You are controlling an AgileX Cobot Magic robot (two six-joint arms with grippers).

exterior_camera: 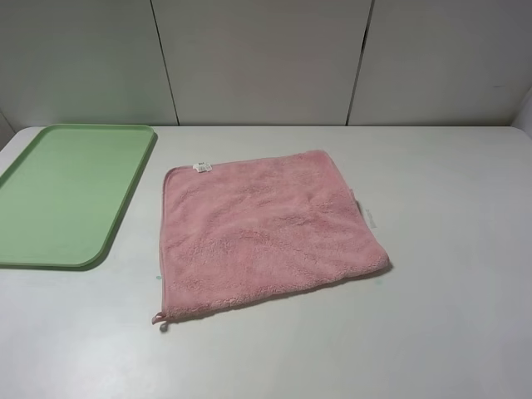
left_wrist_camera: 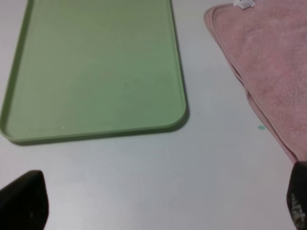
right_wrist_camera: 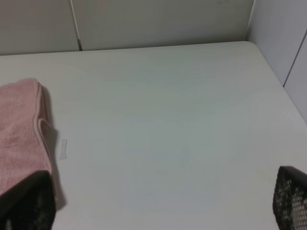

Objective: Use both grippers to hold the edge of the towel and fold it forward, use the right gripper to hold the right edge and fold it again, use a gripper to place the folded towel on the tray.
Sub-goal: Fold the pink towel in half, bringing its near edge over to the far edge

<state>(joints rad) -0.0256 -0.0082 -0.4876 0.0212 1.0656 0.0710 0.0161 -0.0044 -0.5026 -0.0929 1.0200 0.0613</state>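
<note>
A pink towel point(exterior_camera: 266, 229) lies flat on the white table, slightly skewed, with a small white tag at its far left corner. Its left edge shows as two layers in the left wrist view point(left_wrist_camera: 268, 62), and its right edge shows in the right wrist view point(right_wrist_camera: 21, 129). A light green tray point(exterior_camera: 66, 191) lies to the left of the towel and is empty; it also shows in the left wrist view point(left_wrist_camera: 96, 67). My left gripper point(left_wrist_camera: 160, 211) is open and empty above the table near the tray's corner. My right gripper point(right_wrist_camera: 158, 206) is open and empty, right of the towel. Neither gripper shows in the exterior view.
The white table point(exterior_camera: 449, 316) extends to the right of and in front of the towel. A grey panelled wall point(exterior_camera: 266, 58) stands behind the table. A small strip of tape point(right_wrist_camera: 63, 148) lies on the table just right of the towel.
</note>
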